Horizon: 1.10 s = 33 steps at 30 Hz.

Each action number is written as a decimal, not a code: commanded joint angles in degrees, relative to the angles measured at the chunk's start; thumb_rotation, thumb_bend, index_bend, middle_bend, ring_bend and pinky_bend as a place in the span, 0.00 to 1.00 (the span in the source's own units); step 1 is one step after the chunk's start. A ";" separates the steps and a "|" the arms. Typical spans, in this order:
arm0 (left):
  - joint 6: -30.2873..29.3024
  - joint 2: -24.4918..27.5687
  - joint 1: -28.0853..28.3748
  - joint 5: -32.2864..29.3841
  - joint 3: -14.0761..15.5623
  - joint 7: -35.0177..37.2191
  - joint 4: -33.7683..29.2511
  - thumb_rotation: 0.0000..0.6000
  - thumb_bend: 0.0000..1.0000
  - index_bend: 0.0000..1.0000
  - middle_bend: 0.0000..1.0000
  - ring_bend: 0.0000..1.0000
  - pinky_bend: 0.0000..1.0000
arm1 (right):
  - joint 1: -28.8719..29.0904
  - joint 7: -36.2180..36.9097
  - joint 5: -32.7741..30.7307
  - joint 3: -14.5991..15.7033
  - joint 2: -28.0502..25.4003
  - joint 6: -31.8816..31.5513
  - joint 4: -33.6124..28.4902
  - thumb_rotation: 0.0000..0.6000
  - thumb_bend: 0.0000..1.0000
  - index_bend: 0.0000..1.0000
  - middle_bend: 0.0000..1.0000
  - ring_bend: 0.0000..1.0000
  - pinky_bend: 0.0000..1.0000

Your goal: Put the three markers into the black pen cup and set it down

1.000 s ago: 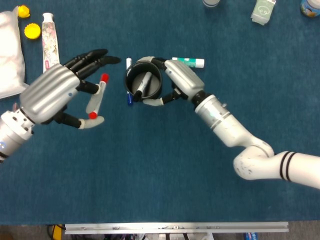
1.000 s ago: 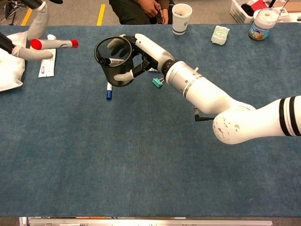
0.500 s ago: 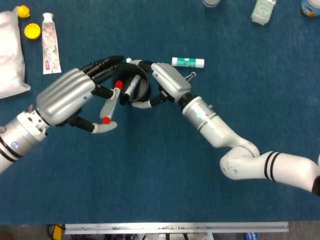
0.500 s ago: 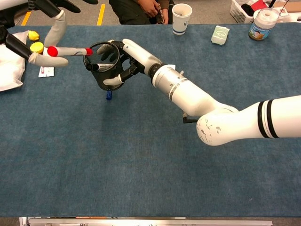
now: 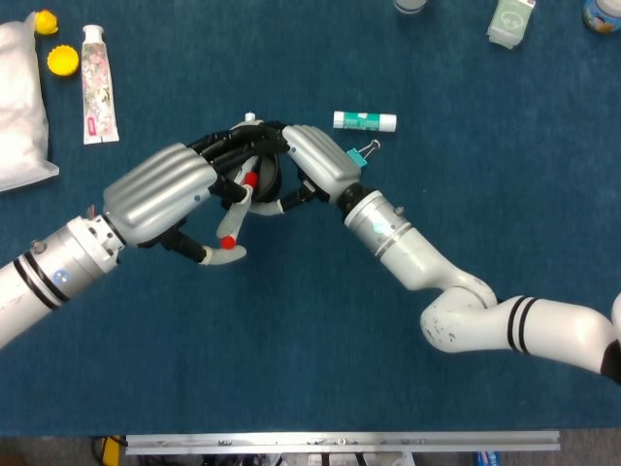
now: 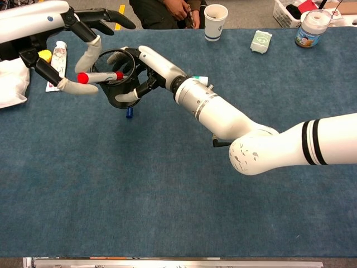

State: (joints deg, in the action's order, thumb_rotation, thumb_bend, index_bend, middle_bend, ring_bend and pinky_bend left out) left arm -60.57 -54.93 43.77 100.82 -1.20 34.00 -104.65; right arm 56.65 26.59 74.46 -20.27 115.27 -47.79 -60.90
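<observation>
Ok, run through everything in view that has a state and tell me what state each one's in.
Black pen cup: held off the table, tilted.
Red marker: capped, tip at the cup's mouth.
Blue marker: lying on the table under the cup.
Left robot hand: pinching the red marker.
Right robot hand: gripping the cup.
Paper cup: upright, open.
Toothpaste tube: lying flat.

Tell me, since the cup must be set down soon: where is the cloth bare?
Bare: the wide blue cloth in front of both arms, down to the near edge. Crowded: under the black pen cup, where the blue marker lies, and the far-left corner with the toothpaste tube.
</observation>
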 commanded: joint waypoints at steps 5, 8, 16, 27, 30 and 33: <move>0.02 -0.78 -0.05 -1.71 -0.55 -1.85 0.35 1.00 0.22 0.15 0.00 0.00 0.12 | -0.58 0.00 -0.07 0.42 -0.58 -0.19 -0.51 1.00 0.16 0.39 0.35 0.28 0.30; -0.79 -1.02 -0.52 -2.38 -0.82 -2.37 0.54 1.00 0.22 0.07 0.00 0.00 0.10 | -0.83 -0.04 -0.11 0.65 -0.85 -0.16 -0.68 1.00 0.16 0.39 0.35 0.28 0.30; -0.61 -0.91 -0.76 -3.04 -0.81 -3.03 0.56 1.00 0.22 0.01 0.00 0.00 0.08 | -0.76 -0.28 -0.06 0.74 -0.69 -0.17 -1.07 1.00 0.16 0.39 0.35 0.28 0.30; 0.69 -0.36 -0.09 -2.45 -0.51 -3.69 0.18 1.00 0.17 0.00 0.00 0.00 0.04 | -0.61 -0.68 -0.34 0.43 -0.84 -0.10 -1.27 1.00 0.16 0.39 0.35 0.28 0.30; 0.73 -0.10 -0.04 -2.33 -0.47 -3.77 0.12 1.00 0.17 0.00 0.00 0.00 0.04 | -0.69 -0.71 -0.49 0.50 -0.93 0.06 -1.04 1.00 0.16 0.39 0.35 0.28 0.30; 0.16 0.01 -0.26 -2.38 -0.59 -3.70 0.27 1.00 0.17 0.00 0.00 0.00 0.04 | -0.85 -0.51 -0.62 0.47 -1.16 0.11 -0.93 1.00 0.16 0.39 0.35 0.28 0.30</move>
State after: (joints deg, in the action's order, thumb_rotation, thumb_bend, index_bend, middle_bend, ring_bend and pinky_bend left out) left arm -60.35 -54.97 43.56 98.45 -1.76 30.26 -104.42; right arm 55.81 26.06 73.84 -19.80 114.13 -47.69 -61.83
